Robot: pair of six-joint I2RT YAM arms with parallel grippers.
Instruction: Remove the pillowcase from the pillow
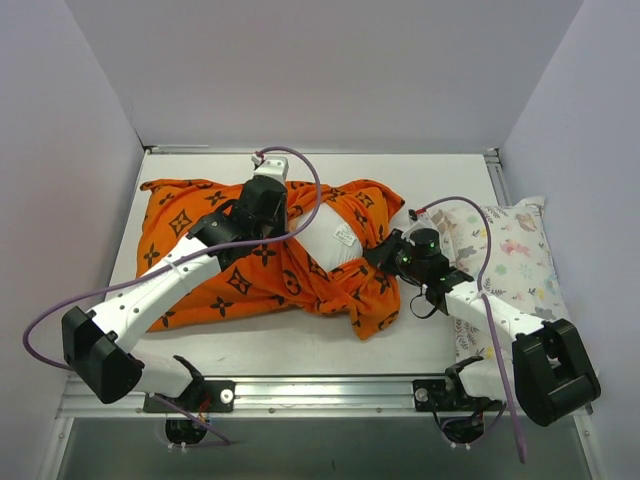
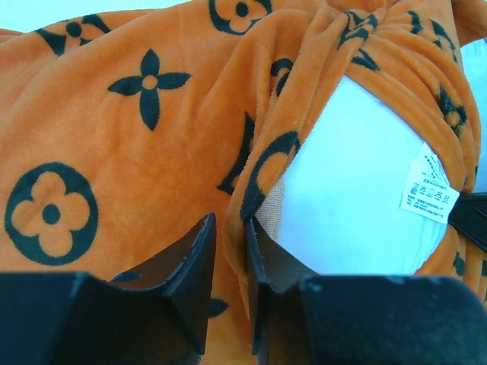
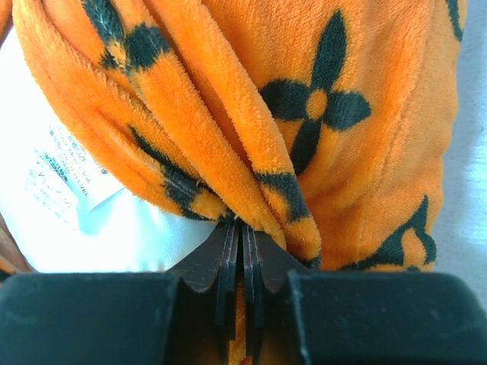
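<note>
The pillowcase (image 1: 240,280) lies spread and bunched across the worktop (image 1: 300,345), orange plush with black flower, star and circle motifs. Its open end is gathered into thick folds around the pillow (image 1: 335,240), which bulges out white and bare between the two tools. A small white printed label (image 1: 346,234) shows on the bare part.

In the left wrist view, the left tool (image 2: 230,258) sits low at the fabric. Its fingers (image 2: 194,266) stand a little apart, and a fold of the pillowcase (image 2: 114,152) runs down into the gap and fills it. I cannot tell whether they press on that fold or merely stand around it. Ahead of this tool and to its right, the pillow (image 2: 358,190) swells out of the cover's rolled rim, with the label (image 2: 428,190) on its far right side. To the tool's left the cover lies flatter.

The right tool (image 3: 242,243) is pressed together, pinching a gathered fold of the pillowcase (image 3: 342,152) right at its fingertips. The folds fan out ahead of it. To the left of this tool the white pillow (image 3: 137,228) shows beneath the orange rim, with the label (image 3: 68,167) lying against it.

From above, the left tool (image 1: 285,218) reaches over the cover from the left, and the right tool (image 1: 375,255) meets the cover's right end. Behind the right tool, under its arm, lies a smaller animal-print pillow (image 1: 515,260) at the right edge of the worktop.
</note>
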